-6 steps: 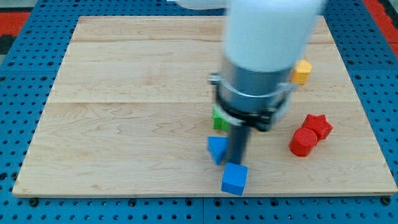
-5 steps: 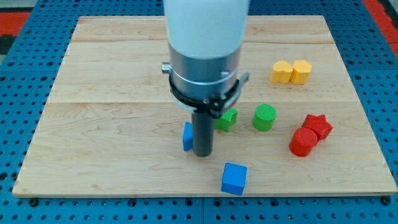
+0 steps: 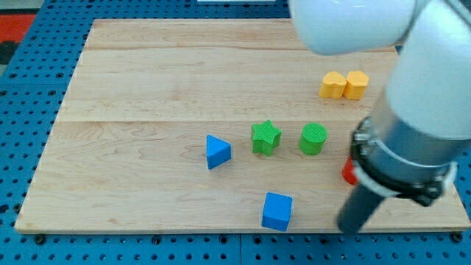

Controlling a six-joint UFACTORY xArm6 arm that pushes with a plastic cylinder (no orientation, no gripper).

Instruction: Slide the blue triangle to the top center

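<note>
The blue triangle [image 3: 216, 152] lies on the wooden board [image 3: 147, 88] a little below and left of the board's middle. My tip [image 3: 350, 228] is at the board's bottom right, far to the right of the triangle and right of the blue cube [image 3: 277, 211]. It touches no block. The arm's body hides the area above the tip.
A green star [image 3: 266, 138] and a green cylinder [image 3: 313, 138] sit right of the triangle. Two yellow blocks [image 3: 344, 85] are at the upper right. A red block [image 3: 348, 171] is mostly hidden behind the arm.
My tip pushed the blue triangle leftward, then swung away to the bottom right. The triangle now lies free, left of the green star. The arm now covers the red blocks.
</note>
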